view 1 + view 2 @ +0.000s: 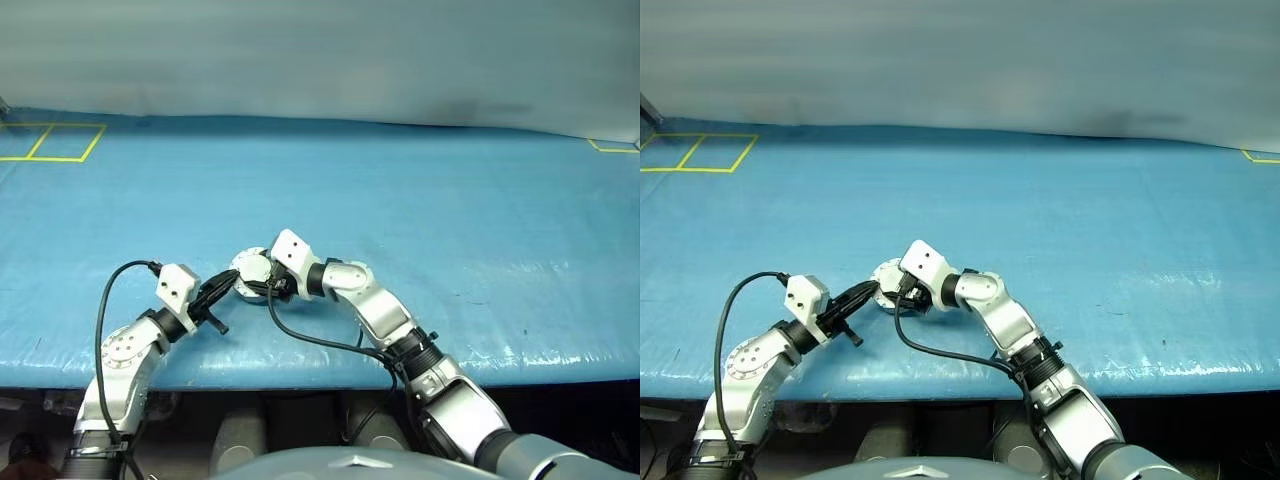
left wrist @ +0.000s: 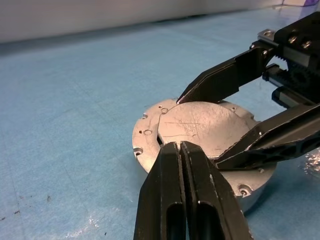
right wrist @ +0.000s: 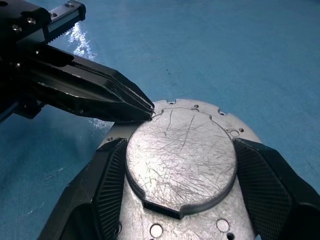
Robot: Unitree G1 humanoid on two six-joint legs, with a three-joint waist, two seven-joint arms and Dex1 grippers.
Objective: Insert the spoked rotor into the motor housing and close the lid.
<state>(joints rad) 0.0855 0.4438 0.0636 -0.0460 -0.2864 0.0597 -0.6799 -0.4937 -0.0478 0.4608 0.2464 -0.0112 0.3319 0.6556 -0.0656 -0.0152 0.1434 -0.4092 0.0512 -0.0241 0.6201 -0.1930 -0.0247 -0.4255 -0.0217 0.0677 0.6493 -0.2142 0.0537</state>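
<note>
The motor housing (image 2: 252, 197) stands on the blue table near its front edge. The lid (image 2: 210, 122), a scratched silvery plate with small holes round a raised round centre, lies flat on top of it. My right gripper (image 3: 180, 145) grips the lid, its pads pressed against opposite sides of the raised centre. My left gripper (image 2: 179, 146) is shut with nothing in it, and its tips touch the lid's edge on the side away from the right arm. The spoked rotor is hidden.
The blue table cover (image 1: 400, 200) stretches wide behind and to both sides of the housing. Yellow tape squares (image 1: 55, 142) mark the far left corner, another tape mark (image 1: 612, 147) the far right. A black cable (image 1: 320, 340) loops by the right arm at the table's front edge.
</note>
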